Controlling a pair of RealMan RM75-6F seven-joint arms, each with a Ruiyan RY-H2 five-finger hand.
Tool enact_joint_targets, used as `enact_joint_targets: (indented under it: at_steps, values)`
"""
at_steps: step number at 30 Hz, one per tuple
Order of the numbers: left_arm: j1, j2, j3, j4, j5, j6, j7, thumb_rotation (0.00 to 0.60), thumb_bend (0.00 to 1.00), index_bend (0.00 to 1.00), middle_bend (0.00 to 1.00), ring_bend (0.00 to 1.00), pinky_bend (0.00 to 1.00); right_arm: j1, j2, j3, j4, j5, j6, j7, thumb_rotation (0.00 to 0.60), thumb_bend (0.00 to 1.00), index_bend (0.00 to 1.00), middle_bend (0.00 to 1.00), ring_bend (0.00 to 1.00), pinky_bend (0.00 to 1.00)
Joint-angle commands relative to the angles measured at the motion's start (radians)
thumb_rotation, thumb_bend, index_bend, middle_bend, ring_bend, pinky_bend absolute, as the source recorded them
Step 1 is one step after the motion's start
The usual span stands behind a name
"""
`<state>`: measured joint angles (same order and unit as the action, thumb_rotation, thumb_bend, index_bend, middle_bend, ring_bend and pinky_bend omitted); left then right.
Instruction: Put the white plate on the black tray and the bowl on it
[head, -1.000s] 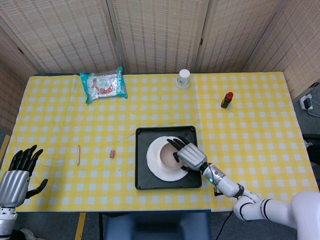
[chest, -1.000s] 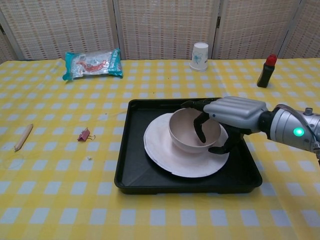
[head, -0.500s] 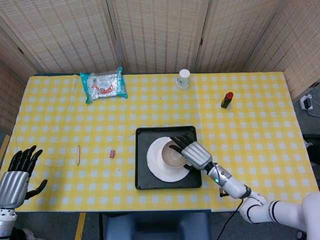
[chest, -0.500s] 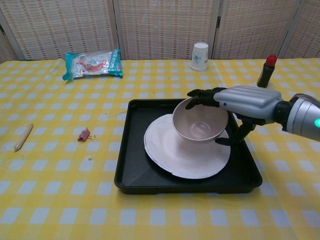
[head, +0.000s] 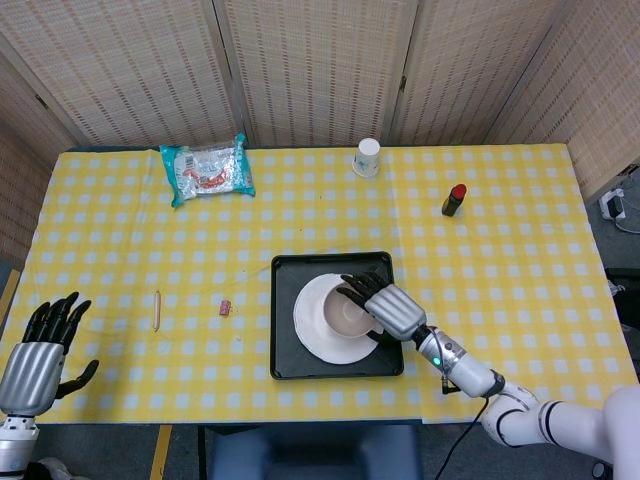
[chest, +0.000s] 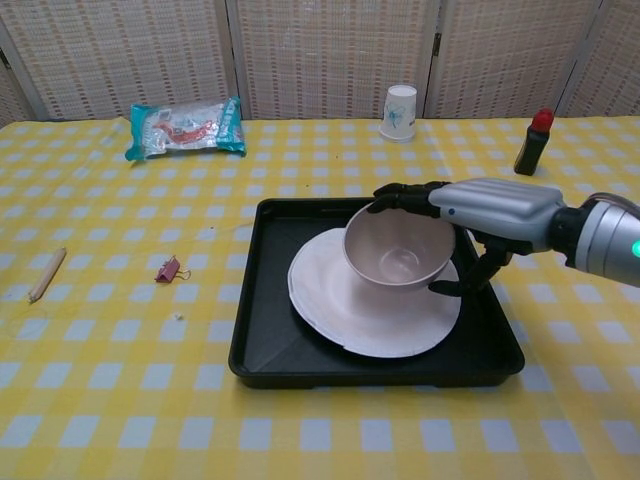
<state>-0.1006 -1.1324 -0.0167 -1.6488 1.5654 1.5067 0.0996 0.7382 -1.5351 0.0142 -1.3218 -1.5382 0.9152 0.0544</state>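
With the right hand (chest: 478, 214) clasping the bowl (chest: 397, 246) tilted just above the plate (chest: 340, 310) on the tray (chest: 262, 335), level it, lower gently, then release.

Yellow-and-white checked tablecloth (chest: 120, 380), black tray (chest: 270, 360), white plate (chest: 340, 310), seemingly pinkish bowl (chest: 395, 262).

Both the right hand (chest: 478, 215) and left hand (head: 38, 352) have silver backs and black fingers; the right forearm is silver-white with a green light.
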Motion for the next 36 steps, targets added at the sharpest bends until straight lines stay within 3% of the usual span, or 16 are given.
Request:
enact_joint_targets:
  at_steps: [1, 8, 26, 32, 36]
  values:
    - [0.002, 0.003, -0.003, 0.001, -0.003, 0.005, -0.006, 0.6, 0.32, 0.0, 0.0, 0.05, 0.04, 0.014, -0.034, 0.001, 0.035, -0.009, -0.013, 0.027, 0.6, 0.37, 0.09, 0.0, 0.0, 0.0]
    - [0.003, 0.009, -0.004, 0.002, -0.004, 0.006, -0.018, 0.6, 0.32, 0.0, 0.0, 0.05, 0.04, 0.017, -0.063, -0.002, 0.081, -0.016, -0.009, 0.043, 0.6, 0.37, 0.0, 0.0, 0.0, 0.0]
    - [0.0, 0.003, 0.0, 0.001, -0.004, -0.006, -0.008, 0.6, 0.32, 0.0, 0.0, 0.05, 0.04, -0.019, 0.037, -0.016, -0.003, -0.022, 0.044, 0.039, 0.6, 0.37, 0.0, 0.0, 0.0, 0.0]
    - [0.001, 0.004, -0.001, 0.002, -0.001, -0.002, -0.008, 0.6, 0.32, 0.0, 0.0, 0.05, 0.04, -0.101, 0.105, -0.012, -0.051, -0.037, 0.202, 0.03, 0.6, 0.37, 0.0, 0.0, 0.0, 0.0]
    - [-0.001, 0.002, -0.001, 0.004, -0.003, -0.006, -0.005, 0.6, 0.32, 0.0, 0.0, 0.05, 0.04, -0.194, 0.159, -0.019, -0.09, -0.026, 0.33, -0.068, 0.6, 0.37, 0.0, 0.0, 0.0, 0.0]
